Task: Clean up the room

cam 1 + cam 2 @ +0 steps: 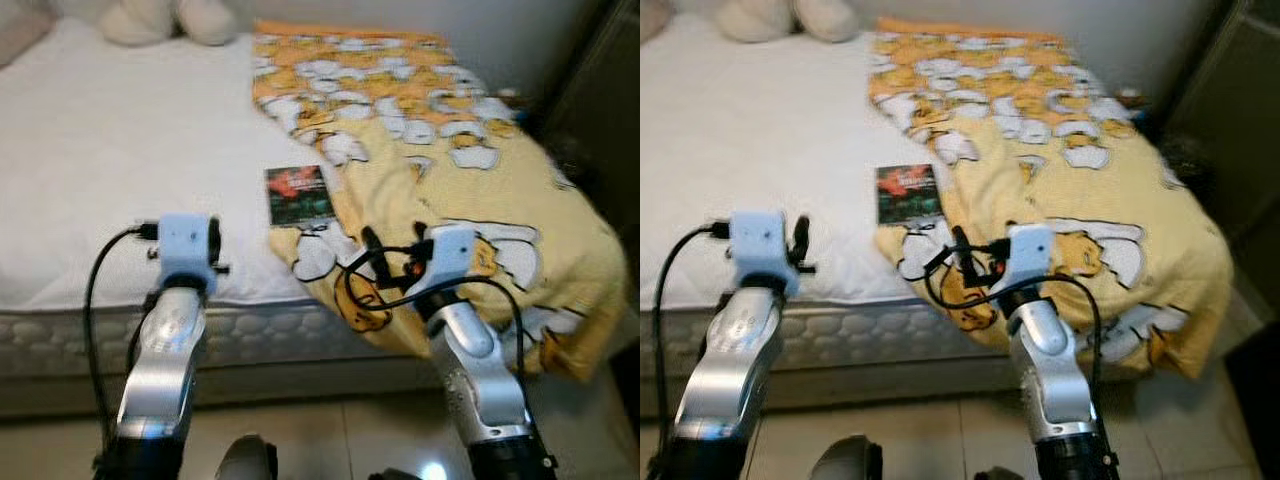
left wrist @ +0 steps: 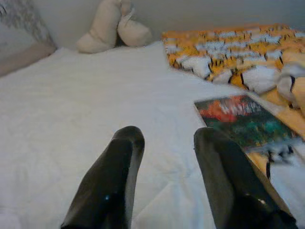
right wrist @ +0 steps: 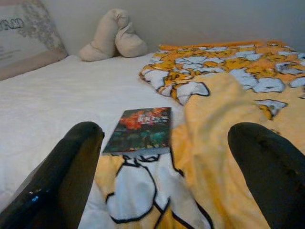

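Book cover seemingly blurred.

Dark book flat on white bed, touching yellow blanket.

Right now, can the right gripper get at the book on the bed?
Probably yes. The right gripper is open and aimed at the book, which lies flat on the yellow blanket's edge just ahead, with nothing between them.
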Controlling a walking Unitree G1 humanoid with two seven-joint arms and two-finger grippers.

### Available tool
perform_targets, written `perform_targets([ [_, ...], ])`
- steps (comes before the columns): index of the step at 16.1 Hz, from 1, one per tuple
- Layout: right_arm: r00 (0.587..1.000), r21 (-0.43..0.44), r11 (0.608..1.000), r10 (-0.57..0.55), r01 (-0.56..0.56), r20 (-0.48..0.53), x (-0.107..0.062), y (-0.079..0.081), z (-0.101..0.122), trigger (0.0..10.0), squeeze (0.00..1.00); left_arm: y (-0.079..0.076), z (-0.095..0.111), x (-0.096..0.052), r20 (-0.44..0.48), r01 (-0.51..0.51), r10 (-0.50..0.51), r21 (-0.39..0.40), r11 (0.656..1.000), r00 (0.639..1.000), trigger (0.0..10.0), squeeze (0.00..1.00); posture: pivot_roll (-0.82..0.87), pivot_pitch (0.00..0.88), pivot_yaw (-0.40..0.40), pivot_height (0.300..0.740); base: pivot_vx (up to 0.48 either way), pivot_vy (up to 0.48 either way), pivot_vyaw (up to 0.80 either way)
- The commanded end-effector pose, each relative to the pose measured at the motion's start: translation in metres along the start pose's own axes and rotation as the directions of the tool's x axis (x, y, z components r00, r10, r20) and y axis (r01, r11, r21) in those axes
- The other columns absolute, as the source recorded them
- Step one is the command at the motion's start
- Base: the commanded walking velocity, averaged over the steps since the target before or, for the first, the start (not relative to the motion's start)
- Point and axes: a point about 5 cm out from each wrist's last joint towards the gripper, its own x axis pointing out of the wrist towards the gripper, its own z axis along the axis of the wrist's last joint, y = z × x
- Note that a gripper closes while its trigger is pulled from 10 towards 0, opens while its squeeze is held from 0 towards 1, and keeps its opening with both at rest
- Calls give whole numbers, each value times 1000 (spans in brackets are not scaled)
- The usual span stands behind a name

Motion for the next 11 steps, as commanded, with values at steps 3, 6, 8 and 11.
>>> perform_targets([
  [3, 1000, -21, 999, -25, 25, 15, 1, -12, 0, 10000, 1000, -7, -2, -6, -25, 26, -26, 10, 1000, 999, 10000, 1000, 96, 0, -48, 710, 0, 0, 0],
  [6, 994, -34, 995, -96, 98, 44, -2, -17, -1, 10000, 1000, -6, 4, 0, 1, 51, -51, 17, 999, 999, 10000, 1000, 84, 0, -42, 710, 0, 0, 0],
  [8, 988, -30, 988, -147, 148, 44, -8, -23, -5, 10000, 1000, 7, -1, -1, -13, -12, 12, -31, 999, 1000, 10000, 1000, 75, 0, -38, 710, 0, 0, 0],
  [11, 971, 36, 971, -237, 237, -23, -17, -35, -20, 10000, 1000, 14, -5, -5, -38, -78, 77, -17, 997, 996, 10000, 1000, 73, 0, -32, 710, 0, 0, 0],
])
